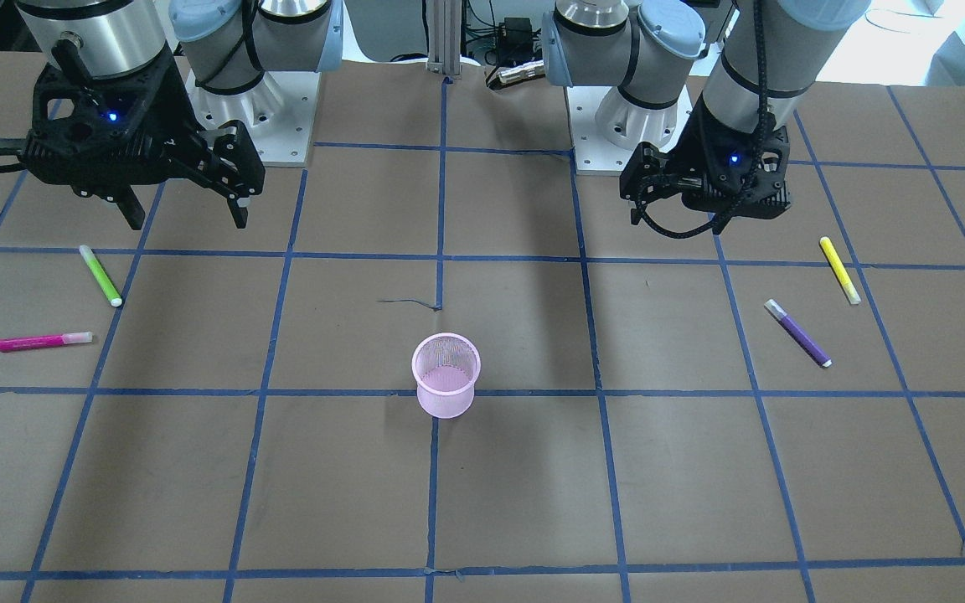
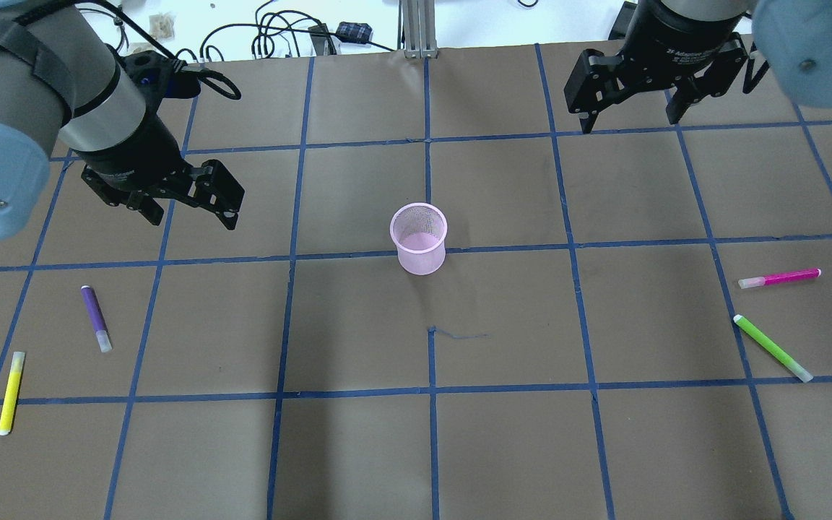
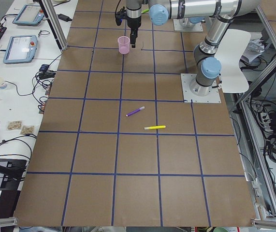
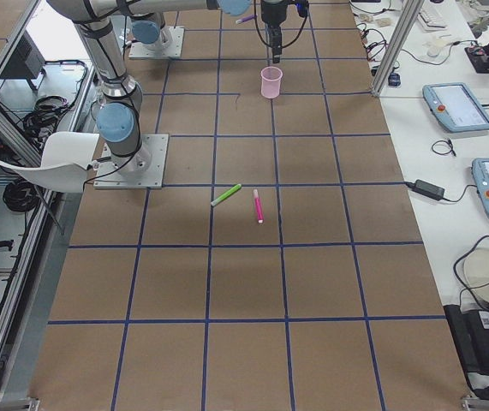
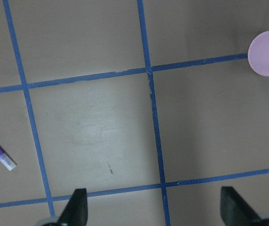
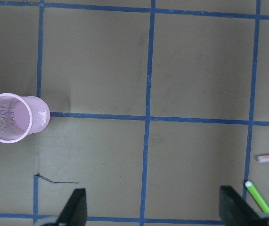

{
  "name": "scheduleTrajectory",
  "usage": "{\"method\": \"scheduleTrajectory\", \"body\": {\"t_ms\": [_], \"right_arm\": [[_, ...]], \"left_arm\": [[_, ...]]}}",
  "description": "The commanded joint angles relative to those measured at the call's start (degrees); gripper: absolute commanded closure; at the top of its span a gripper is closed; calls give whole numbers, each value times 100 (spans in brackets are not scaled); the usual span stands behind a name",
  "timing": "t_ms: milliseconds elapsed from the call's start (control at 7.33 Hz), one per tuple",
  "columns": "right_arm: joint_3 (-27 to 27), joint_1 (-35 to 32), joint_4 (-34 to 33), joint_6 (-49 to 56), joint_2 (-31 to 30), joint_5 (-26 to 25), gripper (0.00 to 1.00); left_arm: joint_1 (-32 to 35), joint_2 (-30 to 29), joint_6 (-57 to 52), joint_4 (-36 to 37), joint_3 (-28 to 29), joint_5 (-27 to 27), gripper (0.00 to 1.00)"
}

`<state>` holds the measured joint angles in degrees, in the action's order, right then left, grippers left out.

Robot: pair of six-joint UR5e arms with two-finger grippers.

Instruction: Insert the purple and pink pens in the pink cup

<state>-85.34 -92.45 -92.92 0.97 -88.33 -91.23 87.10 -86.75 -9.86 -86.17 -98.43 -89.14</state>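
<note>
- The pink cup (image 2: 419, 237) stands upright near the middle of the worktop (image 2: 416, 448), on a blue tape line, with nothing inside that I can see; neither pen is in it yet.
- It is a light mesh cup, so I judge a pen lowered against its rim, or dropped in at a slant, could tip it or push it along the paper.
- The purple pen (image 2: 96, 318) lies flat on the robot's left side, below the left gripper (image 2: 188, 206) in the overhead view; the fingers are apart and hold nothing.
- The yellow pen (image 2: 11, 392) lies near the purple one but apart from it; a careless reach could take the wrong colour.
- The pink pen (image 2: 779, 278) lies flat on the robot's right side, well apart from the right gripper (image 2: 629, 119), whose fingers are also apart and empty.
- The green pen (image 2: 772, 347) lies just beside the pink pen's pale cap end, not touching; fingers coming down there might nudge or catch it.
- A thin round pen lying flat could roll or slip out of a pinch taken off-centre.
- Count: one cup, four pens (one purple, one pink, one yellow, one green), two grippers.
</note>
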Motion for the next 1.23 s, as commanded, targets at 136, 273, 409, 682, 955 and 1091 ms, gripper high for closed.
{"method": "scheduleTrajectory", "body": {"t_ms": [136,273,409,682,955,1091], "right_arm": [[0,8,2,18,0,0,0],[9,17,2,96,0,-26,0],[43,26,2,158,9,-44,0],[61,462,80,202,0,-44,0],[44,1243,125,1591,9,-26,0],[0,1674,177,2183,17,-9,0]], "left_arm": [[0,-26,2,83,-9,81,0],[-9,-26,2,83,-10,81,0],[-9,-26,2,83,-1,81,0],[-9,-35,-7,83,-18,90,0],[-18,-69,-7,171,-27,90,0],[-18,-87,1,206,-27,90,0]]}}
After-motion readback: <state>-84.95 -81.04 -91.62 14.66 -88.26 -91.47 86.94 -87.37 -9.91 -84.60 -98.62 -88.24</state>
